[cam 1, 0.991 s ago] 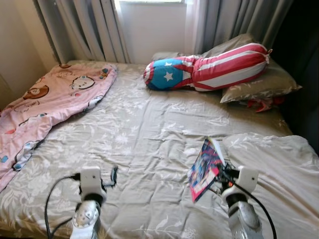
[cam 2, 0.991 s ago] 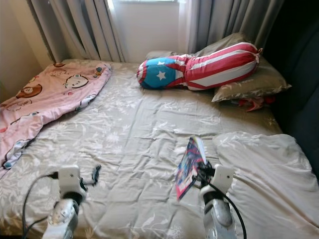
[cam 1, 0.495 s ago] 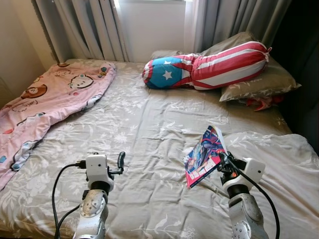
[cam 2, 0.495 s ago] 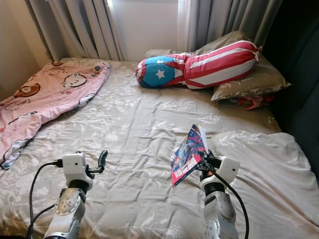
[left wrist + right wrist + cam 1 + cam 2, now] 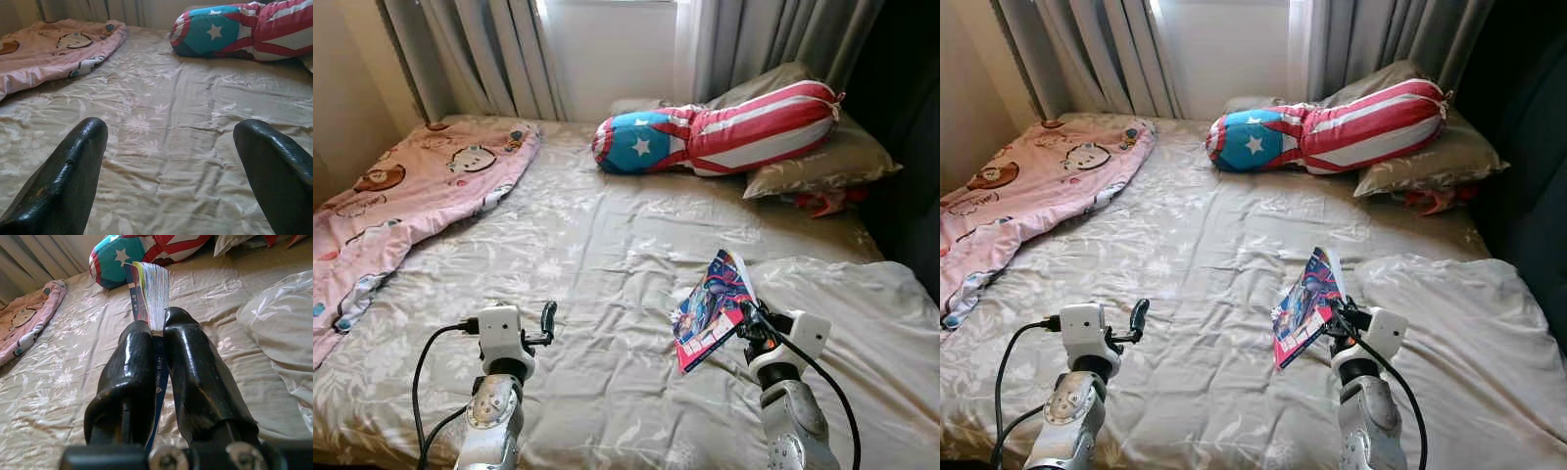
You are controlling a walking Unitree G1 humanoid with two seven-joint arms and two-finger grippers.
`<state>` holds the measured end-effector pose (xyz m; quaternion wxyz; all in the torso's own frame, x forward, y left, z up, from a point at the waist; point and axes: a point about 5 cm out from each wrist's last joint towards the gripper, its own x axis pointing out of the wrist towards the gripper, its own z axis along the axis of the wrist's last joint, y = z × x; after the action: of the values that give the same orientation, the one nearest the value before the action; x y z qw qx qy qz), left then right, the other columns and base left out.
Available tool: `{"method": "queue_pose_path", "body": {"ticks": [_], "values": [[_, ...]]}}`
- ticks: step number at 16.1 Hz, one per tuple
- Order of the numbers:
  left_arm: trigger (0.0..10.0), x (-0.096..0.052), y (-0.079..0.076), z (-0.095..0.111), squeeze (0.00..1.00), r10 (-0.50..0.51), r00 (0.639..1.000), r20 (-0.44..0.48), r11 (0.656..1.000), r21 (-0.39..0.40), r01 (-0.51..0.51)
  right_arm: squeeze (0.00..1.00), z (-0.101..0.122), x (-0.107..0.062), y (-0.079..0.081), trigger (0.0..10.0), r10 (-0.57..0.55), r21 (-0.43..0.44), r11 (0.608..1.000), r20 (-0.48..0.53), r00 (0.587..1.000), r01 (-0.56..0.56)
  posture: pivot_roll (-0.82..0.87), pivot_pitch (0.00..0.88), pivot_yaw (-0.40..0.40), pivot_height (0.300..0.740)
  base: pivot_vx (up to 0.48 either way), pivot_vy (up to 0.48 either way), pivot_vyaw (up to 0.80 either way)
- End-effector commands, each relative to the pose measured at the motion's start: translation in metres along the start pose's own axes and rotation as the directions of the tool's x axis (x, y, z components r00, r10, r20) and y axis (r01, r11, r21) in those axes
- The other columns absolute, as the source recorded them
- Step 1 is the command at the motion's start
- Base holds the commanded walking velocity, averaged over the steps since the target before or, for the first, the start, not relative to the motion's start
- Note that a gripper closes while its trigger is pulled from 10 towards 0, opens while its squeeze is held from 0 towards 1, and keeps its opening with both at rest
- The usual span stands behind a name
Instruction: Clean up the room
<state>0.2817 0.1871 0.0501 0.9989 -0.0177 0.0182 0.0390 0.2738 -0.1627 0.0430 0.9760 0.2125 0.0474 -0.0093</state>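
My right gripper (image 5: 746, 318) is shut on a colourful magazine (image 5: 710, 309), holding it by its edge above the beige floral bed sheet (image 5: 607, 235); the right wrist view has both black fingers (image 5: 190, 362) clamped on the magazine (image 5: 151, 293), its pages fanning out. Over the near left part of the bed my left gripper (image 5: 546, 321) is raised, and the left wrist view has its fingers (image 5: 68, 171) wide apart with nothing between them.
A pink cartoon-print blanket (image 5: 401, 196) lies along the bed's left side. A red, white and blue star bolster (image 5: 724, 127) rests on grey pillows (image 5: 818, 162) at the headboard end, with something red (image 5: 822, 203) beside them. A crumpled beige duvet (image 5: 862, 313) lies at the right. Grey curtains (image 5: 489, 54) hang behind.
My right gripper still holds the magazine above the sheet and has turned it a little. My left gripper has risen and come forward. The camera has tipped a little.
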Motion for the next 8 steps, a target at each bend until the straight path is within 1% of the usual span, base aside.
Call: {"method": "queue_pose_path", "body": {"ticks": [1,2,3,5,8], "values": [[10.0,0.0019,0.0006,0.0035,0.00,-0.009,1.000,0.003,1.000,0.008,0.009,0.00,0.0038,0.0018,0.0068,10.0,0.014,-0.001,1.000,0.022,1.000,-0.014,-0.10,0.000,0.010,0.692,0.000,0.000,0.00],[10.0,0.0020,0.0008,0.0036,0.00,-0.009,1.000,0.002,1.000,0.008,0.009,0.00,0.0025,0.0021,0.0069,10.0,0.017,-0.006,1.000,0.006,1.000,-0.017,-0.10,0.000,0.010,0.692,0.000,0.000,0.00],[10.0,0.0022,0.0022,0.0039,0.00,-0.007,1.000,0.000,1.000,0.011,0.007,0.00,0.0014,0.0028,0.0082,10.0,0.025,-0.008,1.000,-0.003,1.000,-0.025,-0.10,0.000,0.011,0.674,0.000,0.000,0.00],[10.0,0.0024,0.0035,0.0038,0.00,-0.005,1.000,-0.005,1.000,0.015,0.005,0.00,0.0010,0.0017,0.0072,10.0,0.019,-0.017,1.000,0.011,1.000,-0.019,-0.09,0.000,0.011,0.659,0.000,0.000,0.00],[10.0,0.0028,0.0051,0.0039,0.00,-0.003,1.000,-0.010,1.000,0.020,0.003,0.00,-0.0005,0.0011,0.0079,10.0,0.021,-0.012,1.000,0.003,1.000,-0.021,-0.09,0.000,0.011,0.659,0.000,0.000,0.00]]}}
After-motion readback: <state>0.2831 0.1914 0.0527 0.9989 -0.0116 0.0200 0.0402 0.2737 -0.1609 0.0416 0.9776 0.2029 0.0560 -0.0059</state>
